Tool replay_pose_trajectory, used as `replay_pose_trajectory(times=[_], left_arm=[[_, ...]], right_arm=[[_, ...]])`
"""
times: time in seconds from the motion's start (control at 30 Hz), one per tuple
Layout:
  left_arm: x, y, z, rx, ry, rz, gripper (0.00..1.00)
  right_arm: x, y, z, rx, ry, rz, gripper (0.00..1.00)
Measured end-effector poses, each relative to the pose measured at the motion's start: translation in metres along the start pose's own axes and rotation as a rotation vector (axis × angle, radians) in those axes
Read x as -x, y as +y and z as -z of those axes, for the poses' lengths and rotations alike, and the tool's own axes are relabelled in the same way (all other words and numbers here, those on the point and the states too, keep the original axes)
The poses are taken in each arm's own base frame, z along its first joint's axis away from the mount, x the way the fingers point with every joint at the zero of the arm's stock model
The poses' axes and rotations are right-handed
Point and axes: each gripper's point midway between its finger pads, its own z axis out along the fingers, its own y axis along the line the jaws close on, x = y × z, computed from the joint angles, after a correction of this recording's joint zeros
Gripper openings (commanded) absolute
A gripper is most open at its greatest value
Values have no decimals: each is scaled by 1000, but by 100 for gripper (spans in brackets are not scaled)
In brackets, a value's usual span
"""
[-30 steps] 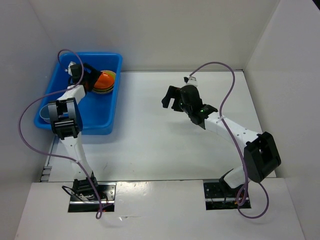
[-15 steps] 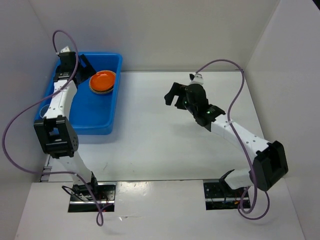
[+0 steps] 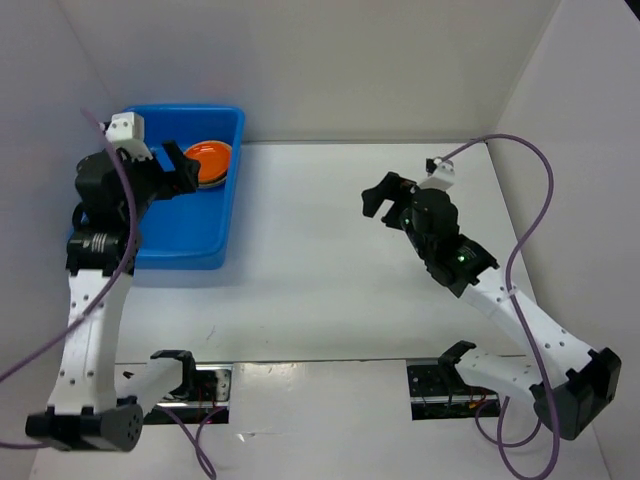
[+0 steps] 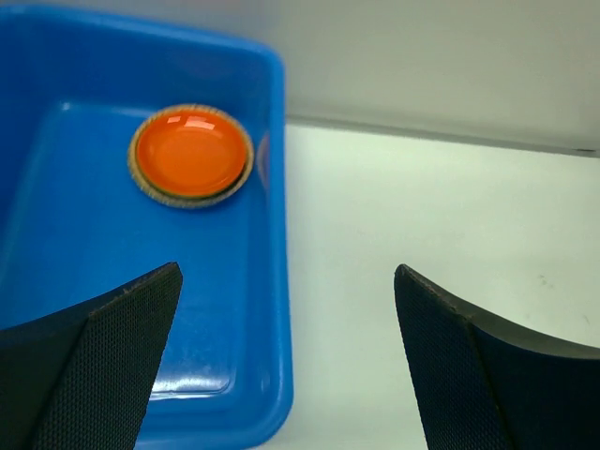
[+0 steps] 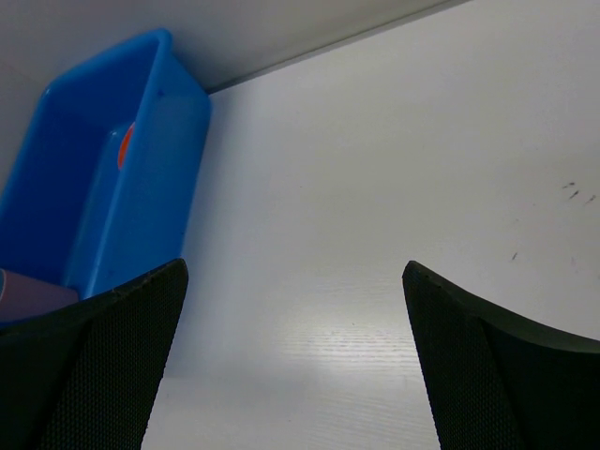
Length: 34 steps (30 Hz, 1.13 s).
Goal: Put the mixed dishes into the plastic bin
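1. Up and out comes the left gripper (image 3: 170, 172). A second ago it was down at the orange plate (image 3: 208, 158); now it hangs high over the plastic bin (image 3: 200, 262).
2. Its jaws are spread as wide as they go, with nothing between them. In the left wrist view (image 4: 286, 272) the bin's right wall (image 4: 277, 281) runs between the two fingers.
3. The right gripper (image 3: 385, 195) has shifted too, drifting right and a little nearer over the white table (image 3: 320, 260), well apart from the bin.
4. Its jaws are also fully spread and hold nothing; the right wrist view (image 5: 295, 270) shows only table surface between the fingers.
5. The orange plate lies flat in the far right corner of the bin. It sits on a tan woven plate (image 4: 187, 200), whose rim shows as a thin ring around the orange (image 4: 190, 153).
6. The bin stands at the far left of the table, close to the left wall.
7. From the right wrist view the bin (image 5: 150, 169) lies far off to the left, with just a sliver of orange (image 5: 125, 145) showing inside it.
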Motion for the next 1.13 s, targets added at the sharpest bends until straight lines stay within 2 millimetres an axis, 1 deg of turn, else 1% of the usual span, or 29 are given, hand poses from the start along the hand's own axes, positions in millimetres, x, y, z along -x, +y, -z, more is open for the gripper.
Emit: replay_pose_trajectory(times=[0.07,0.13,0.2,0.23,0.3,0.4,0.5,0.57,0.67,0.73,1.0,1.13], left_arm=[[10,-11,27,-50,-58,-28,100],[13,-18,45,-91,-90,-44,100],[10,-25,58,-132,-109,-63,100],[6,-27,60,-150,-104,-68,100],[-10,-29,56,-181,-67,-79,100],[-42,-27,44,-202,29,-78,100],[-68,-22,34,-200,114,-77,100],[-76,-20,34,-199,139,-80,100],[-74,-22,36,-206,131,-84,100],[-72,-23,38,-211,121,-86,100],[-59,-34,45,-266,47,-93,100],[-59,-34,44,-271,41,-92,100]], right_arm=[[3,-6,10,-10,-17,-3,100],[8,-13,24,-9,-45,-14,100],[16,-15,38,9,-84,-34,100],[18,-17,45,17,-100,-44,100],[21,-20,56,33,-125,-66,100],[19,-24,63,41,-136,-84,100],[13,-27,61,37,-129,-100,100],[5,-31,58,25,-111,-102,100],[-8,-35,50,4,-77,-105,100],[-13,-37,47,-4,-65,-103,100],[-14,-37,45,-6,-63,-105,100],[-15,-37,44,-10,-59,-102,100]])
